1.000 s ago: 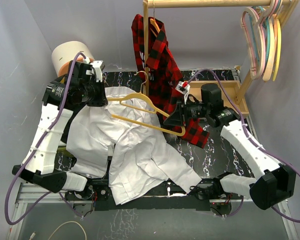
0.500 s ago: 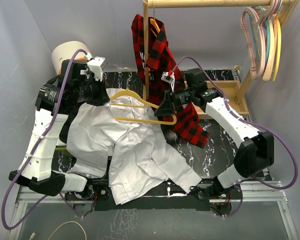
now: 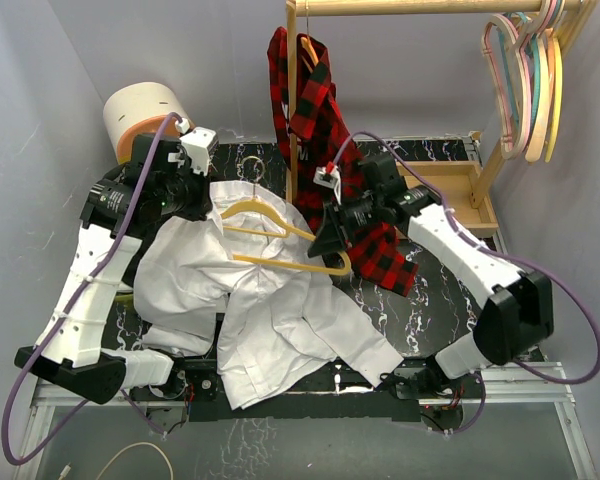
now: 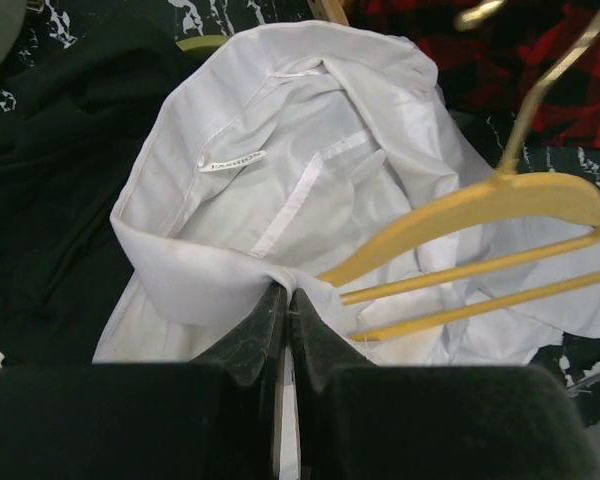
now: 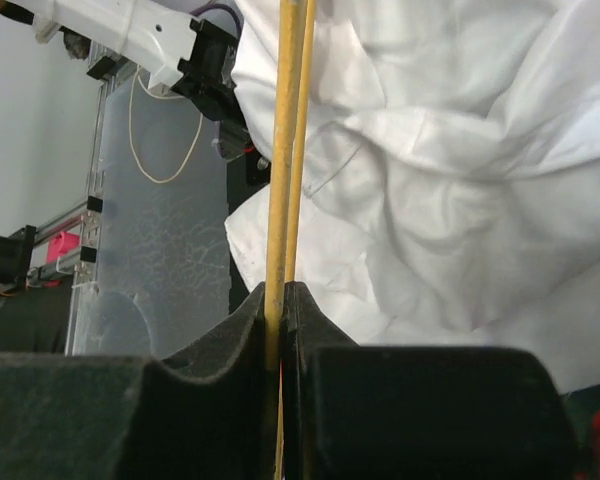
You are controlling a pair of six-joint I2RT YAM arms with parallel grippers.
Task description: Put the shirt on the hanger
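Observation:
The white shirt (image 3: 265,305) lies crumpled on the table, its collar lifted at the back left. My left gripper (image 3: 206,203) is shut on the collar edge (image 4: 195,275), holding the neck open. The pale yellow hanger (image 3: 280,222) hangs in the air over the shirt, silver hook (image 3: 252,166) pointing to the back. My right gripper (image 3: 327,247) is shut on the hanger's right end. In the left wrist view the hanger (image 4: 460,215) has its left end tucked under the collar fold beside my gripper (image 4: 287,290). The right wrist view shows my gripper (image 5: 283,290) clamping the hanger bar (image 5: 283,150) above the shirt (image 5: 450,150).
A red-and-black plaid shirt (image 3: 320,120) hangs on a wooden rack (image 3: 291,90) behind the right gripper. Pastel hangers (image 3: 528,80) hang at the back right. A white and orange cylinder (image 3: 140,112) stands back left. A black garment (image 4: 50,200) lies beside the collar.
My right gripper has carried the hanger to the left, toward the collar, and its hook has swung left. My left gripper has kept the collar at the same height and stays shut on it.

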